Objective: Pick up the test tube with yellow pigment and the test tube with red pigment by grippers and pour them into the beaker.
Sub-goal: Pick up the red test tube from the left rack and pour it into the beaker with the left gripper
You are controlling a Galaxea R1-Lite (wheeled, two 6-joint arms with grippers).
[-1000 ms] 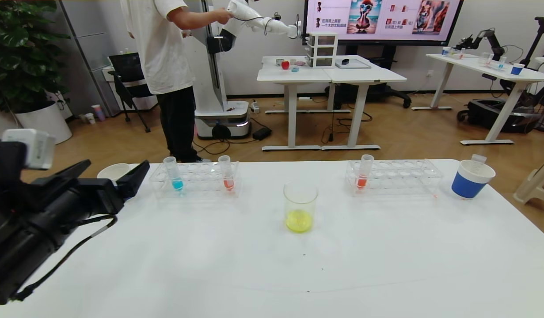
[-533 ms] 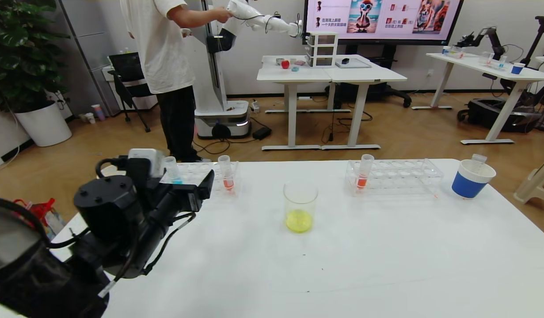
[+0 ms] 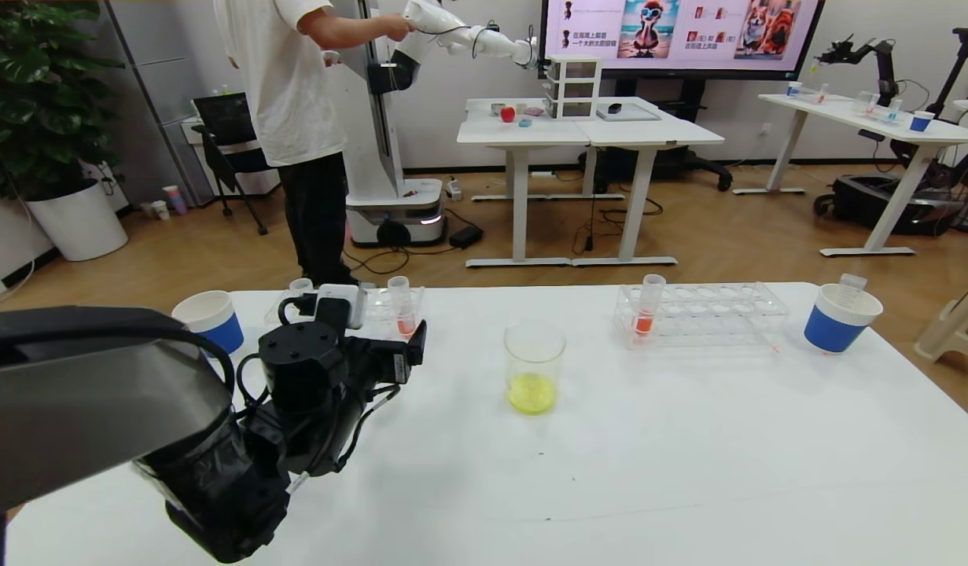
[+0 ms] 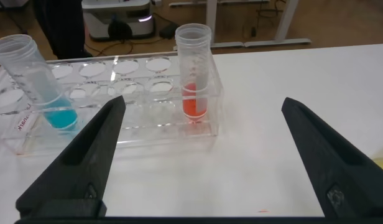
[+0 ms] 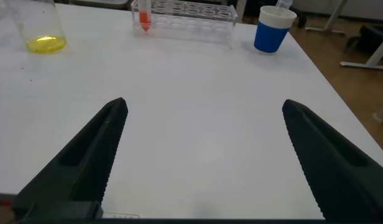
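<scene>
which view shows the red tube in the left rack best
The left wrist view: the test tube with red pigment stands upright in the left rack, centred between the open left gripper fingers. In the head view the left arm hides part of that tube. The right wrist view shows only the right rack's red tube.

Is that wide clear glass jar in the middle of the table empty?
No. The clear glass beaker stands upright with a shallow layer of yellow liquid at its bottom; most of it is unfilled.
</scene>
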